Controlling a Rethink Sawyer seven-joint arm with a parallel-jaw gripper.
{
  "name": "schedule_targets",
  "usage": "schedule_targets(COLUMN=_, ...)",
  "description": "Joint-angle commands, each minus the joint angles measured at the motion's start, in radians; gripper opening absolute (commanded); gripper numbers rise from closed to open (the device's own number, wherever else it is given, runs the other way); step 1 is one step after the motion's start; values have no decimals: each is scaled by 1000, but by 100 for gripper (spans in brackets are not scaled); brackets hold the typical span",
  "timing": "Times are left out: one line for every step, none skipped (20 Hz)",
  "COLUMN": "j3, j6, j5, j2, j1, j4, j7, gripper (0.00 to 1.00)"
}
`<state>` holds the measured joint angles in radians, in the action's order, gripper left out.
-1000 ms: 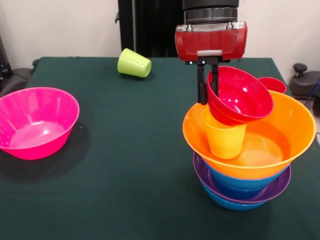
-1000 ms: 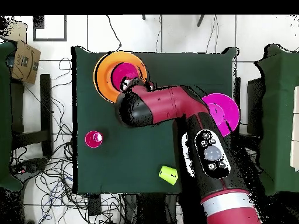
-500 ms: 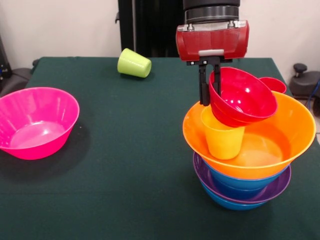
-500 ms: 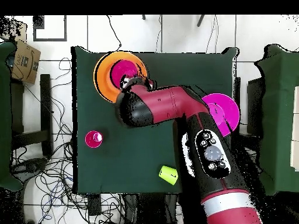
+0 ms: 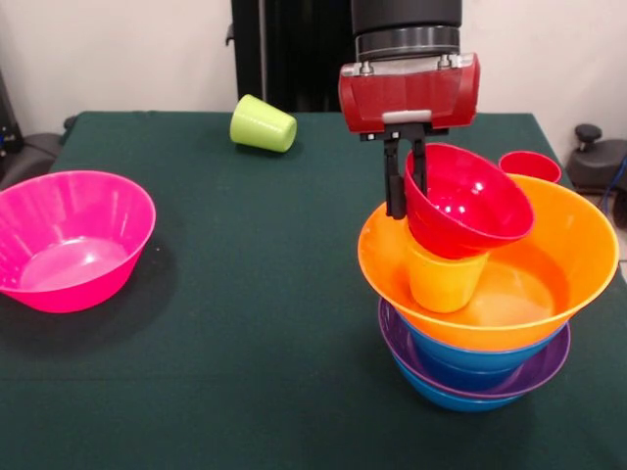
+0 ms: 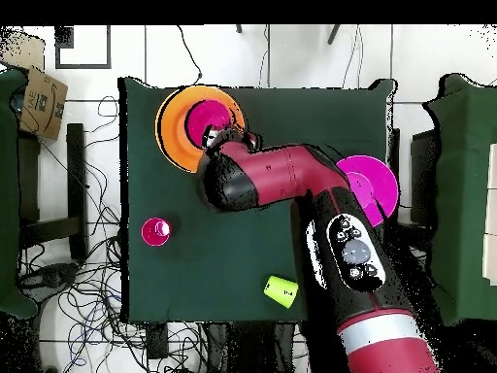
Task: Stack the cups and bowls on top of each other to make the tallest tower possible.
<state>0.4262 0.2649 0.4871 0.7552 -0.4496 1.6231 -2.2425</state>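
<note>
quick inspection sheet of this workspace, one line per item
surface: dark green table, cloth-covered.
job's things: tower of blue and purple bowls under a wide orange bowl; yellow cup stands in the orange bowl; small red bowl tilted on the cup. Pink bowl apart on the table; lime green cup on its side; red cup behind the tower.
clutter: nothing seen on the table.
grippers: gripper over the tower, jaws shut on the small red bowl's rim.
cables: loose tangle of cables on the floor beside the table.
surroundings: cardboard box, white tiled floor.
</note>
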Motion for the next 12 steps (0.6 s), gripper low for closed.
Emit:
schedule_targets(j3=10, j6=-18, j5=95, j2=-40, j1=-26, j4=72, j7=77, gripper=0)
schedule_targets(j3=19, j6=-17, j5=94, j2=-44, j1=-34, j4=74, j7=84, gripper=0)
schedule_targets(j3=24, j6=-13, j5=93, j2=-43, j1=-39, j4=78, j7=89, gripper=0)
schedule_targets(j3=30, j6=-10, j5=93, j2=-42, j1=-45, j4=82, j7=94, gripper=0)
schedule_targets(j3=30, j6=-9, j5=93, j2=-41, j1=-46, j4=84, j7=94, gripper=0)
schedule_targets(j3=34, j6=-8, j5=93, j2=-41, j1=-50, j4=87, j7=97, gripper=0)
schedule_targets(j3=36, j6=-8, j5=93, j2=-41, j1=-51, j4=87, j7=97, gripper=0)
schedule_targets(j3=40, j6=-7, j5=92, j2=-40, j1=-55, j4=89, j7=97, gripper=0)
schedule_targets(j3=42, j6=-5, j5=91, j2=-40, j1=-56, j4=90, j7=96, gripper=0)
schedule_targets(j3=45, j6=-5, j5=90, j2=-38, j1=-60, j4=93, j7=97, gripper=0)
schedule_targets(j3=48, j6=-3, j5=89, j2=-37, j1=-61, j4=94, j7=98, gripper=0)
schedule_targets(j3=52, j6=-2, j5=88, j2=-36, j1=-65, j4=98, j7=99, gripper=0)
